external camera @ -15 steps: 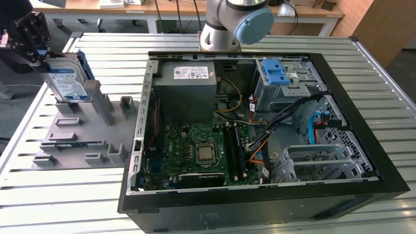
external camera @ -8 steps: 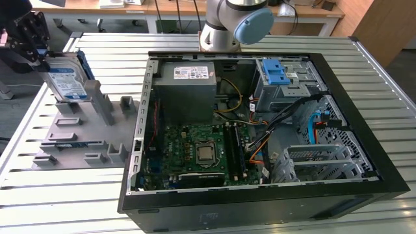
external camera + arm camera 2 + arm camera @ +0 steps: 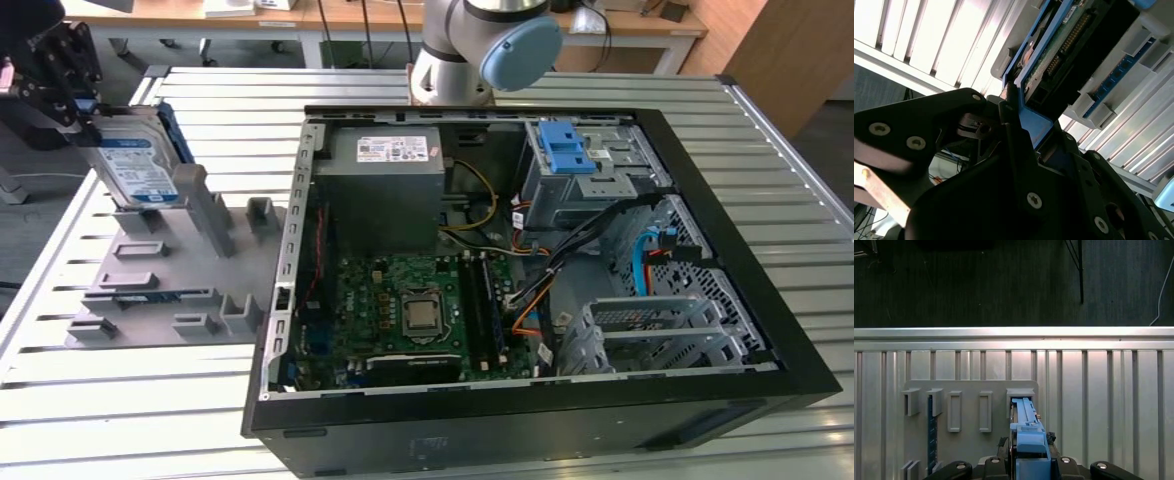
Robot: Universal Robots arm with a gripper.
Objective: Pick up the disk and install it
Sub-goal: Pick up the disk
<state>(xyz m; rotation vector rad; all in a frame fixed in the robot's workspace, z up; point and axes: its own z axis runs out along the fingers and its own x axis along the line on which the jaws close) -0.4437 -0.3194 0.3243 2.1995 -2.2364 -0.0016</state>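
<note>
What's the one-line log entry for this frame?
gripper: shut on disk | disk: upright at grey fixture block | stage: not yet in computer case

The arm (image 3: 454, 45) is a silver-grey tube with rounded joints, one of them closed by a pale blue round cap (image 3: 518, 52). The gripper (image 3: 83, 108) is matte black, built of angular plates and linkages, and both wrist views show small silver screw heads (image 3: 1034, 200) set into it.
</note>
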